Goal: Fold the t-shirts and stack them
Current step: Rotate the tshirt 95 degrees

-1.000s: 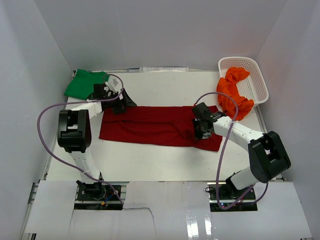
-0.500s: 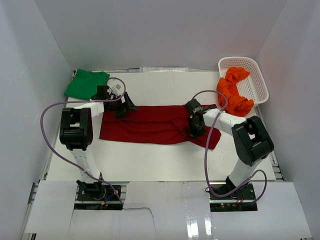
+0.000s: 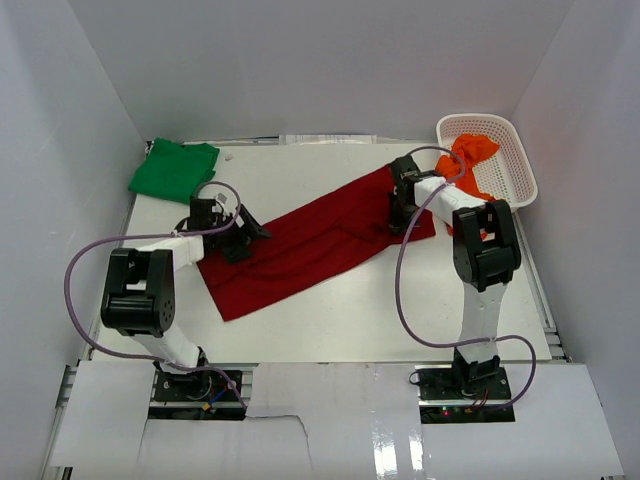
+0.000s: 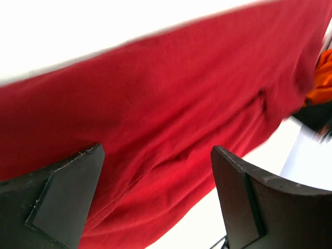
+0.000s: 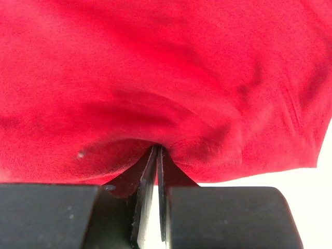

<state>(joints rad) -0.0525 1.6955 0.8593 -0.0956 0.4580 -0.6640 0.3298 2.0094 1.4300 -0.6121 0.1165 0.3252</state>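
top external view: dark red t-shirt point(image 3: 300, 248) lies slantwise across centre of table point(image 3: 400, 310), near-left to far-right. left gripper point(image 3: 241, 232) at shirt's left edge, fingers spread wide, not gripping. right gripper point(image 3: 403, 220) pinched tight on a fold of red cloth nr its right end. farther back: green t-shirt point(image 3: 172, 168) in far-left corner; orange t-shirt point(image 3: 465, 172) draped over rim of white basket point(image 3: 517, 160), far right.
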